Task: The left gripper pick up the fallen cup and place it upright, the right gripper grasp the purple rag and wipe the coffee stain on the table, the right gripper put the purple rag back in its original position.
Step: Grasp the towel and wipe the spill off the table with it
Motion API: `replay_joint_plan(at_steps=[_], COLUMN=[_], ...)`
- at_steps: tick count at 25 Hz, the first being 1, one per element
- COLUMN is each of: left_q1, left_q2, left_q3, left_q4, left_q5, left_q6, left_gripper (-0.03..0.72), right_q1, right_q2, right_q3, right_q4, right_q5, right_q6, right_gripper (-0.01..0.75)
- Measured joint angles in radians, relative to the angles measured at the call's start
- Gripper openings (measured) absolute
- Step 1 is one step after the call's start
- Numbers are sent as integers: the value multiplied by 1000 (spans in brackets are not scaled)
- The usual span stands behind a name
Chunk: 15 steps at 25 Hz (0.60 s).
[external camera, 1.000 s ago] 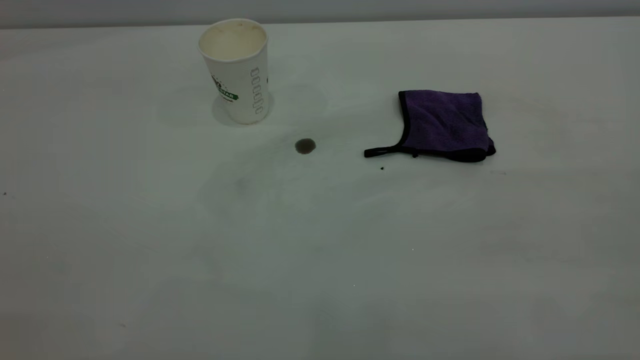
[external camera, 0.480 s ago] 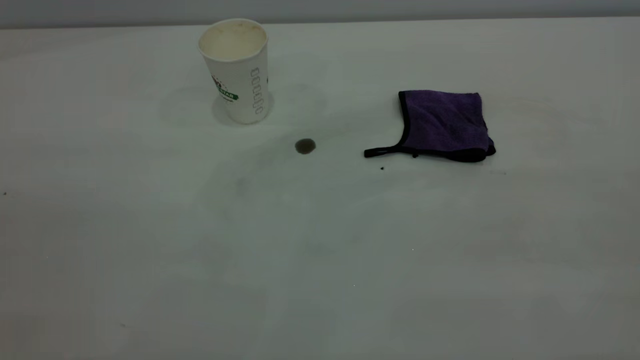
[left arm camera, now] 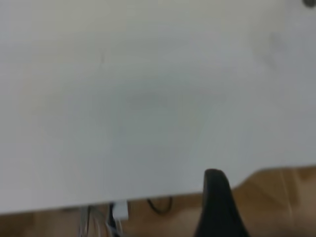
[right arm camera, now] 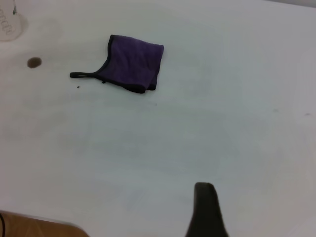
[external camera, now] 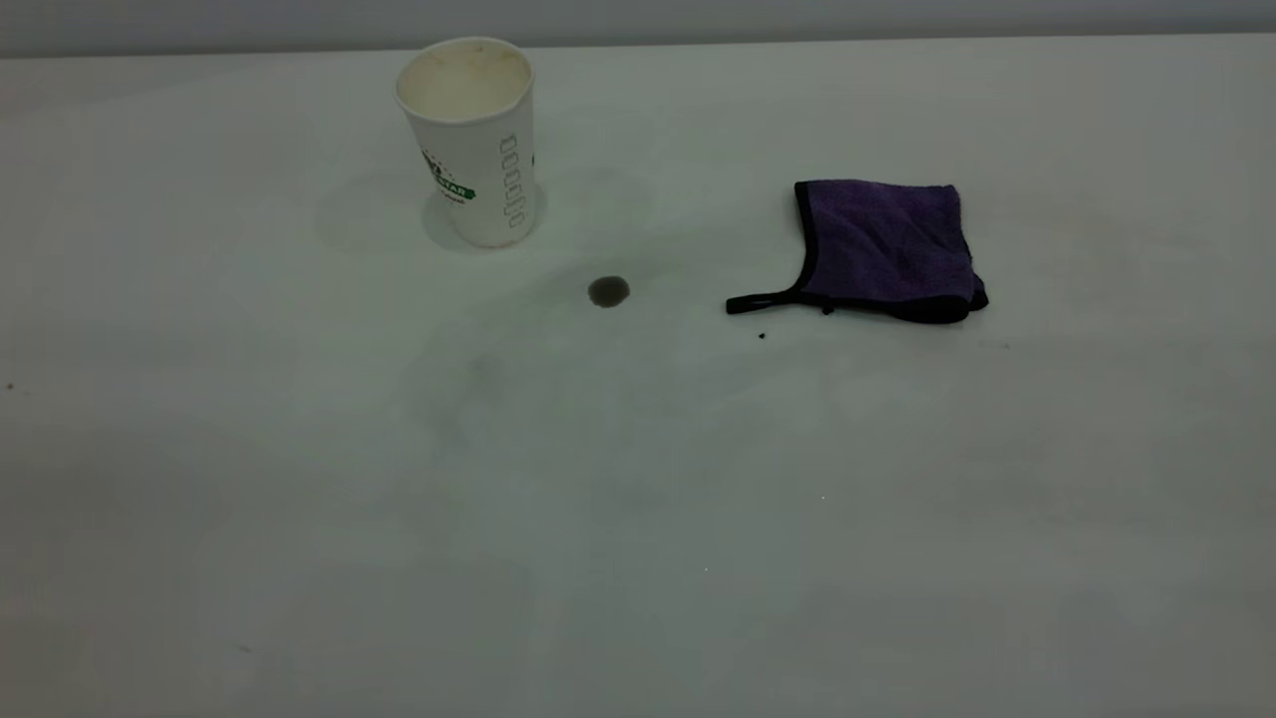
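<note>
Right gripper (right arm camera: 205, 210): only one dark fingertip shows in its wrist view, hovering over bare table (external camera: 638, 519) at the near right; cannot tell whether the jaws stand apart or together. It holds nothing visible.

Left gripper (left arm camera: 217, 207): likewise a single dark tip in its wrist view, out past the near table edge, still moving. Jaw state not readable there either.

Neither arm appears in the exterior view.

Rag (external camera: 885, 247): lying flat and folded at the far right, strap pointing left toward the stain. Untouched, well apart from the right gripper.

Stain (external camera: 608, 291): round, intact, between cup and rag, a little nearer than both.

Cup (external camera: 471, 140): upright at far left-centre, mouth up, free-standing.

Change over the last second: none on the table; cup, stain and rag sit exactly where they were, and only faint shadows shift across the tabletop.

Reading: cup step looks finished. Wipe not yet begun. Next move, by my judgement, is the right gripper reaching ahead and a little left to the rag.
</note>
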Motion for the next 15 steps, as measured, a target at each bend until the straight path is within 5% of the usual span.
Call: replay_joint_plan(at_steps=[15], left_q1=[-28], left_q2=[-146], left_q3=[5], left_q4=[22], left_q5=[12], left_q6=[-46], left_gripper=[542], right_q1=[0], right_q2=[0], right_q3=[0], right_q4=[0], right_q5=[0], right_q6=[0], right_gripper=[588])
